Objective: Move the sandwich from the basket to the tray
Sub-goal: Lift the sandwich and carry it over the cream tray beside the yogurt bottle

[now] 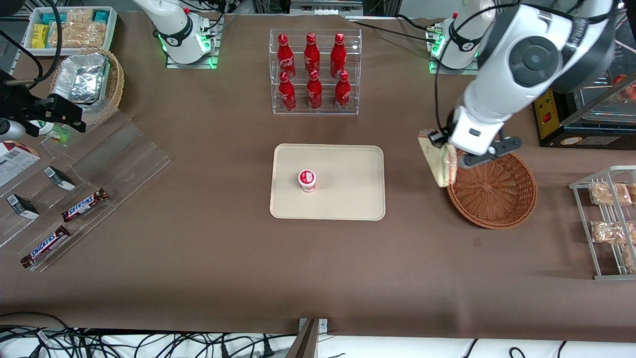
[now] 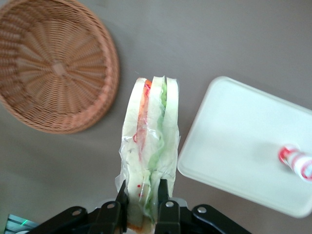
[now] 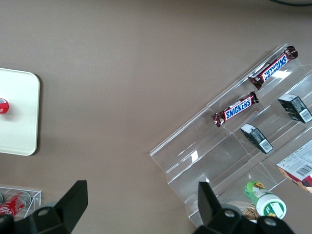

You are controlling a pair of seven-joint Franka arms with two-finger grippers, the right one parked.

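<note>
My left gripper [image 1: 439, 141] is shut on the sandwich [image 1: 439, 161], a wrapped wedge with pale bread and green and red filling. It hangs in the air between the basket [image 1: 494, 191] and the tray [image 1: 328, 181], just off the basket's rim. In the left wrist view the fingers [image 2: 168, 204] pinch the sandwich [image 2: 148, 141] by one end, with the empty reddish-brown basket [image 2: 53, 63] beside it and the cream tray [image 2: 243, 151] close by. A small red-and-white cup [image 1: 307, 180] stands on the tray.
A clear rack of red bottles [image 1: 313, 69] stands farther from the front camera than the tray. A wire rack of bagged snacks [image 1: 608, 219] sits at the working arm's end. A clear stand with Snickers bars [image 1: 84, 205] and a tan basket with foil trays [image 1: 87, 82] lie toward the parked arm's end.
</note>
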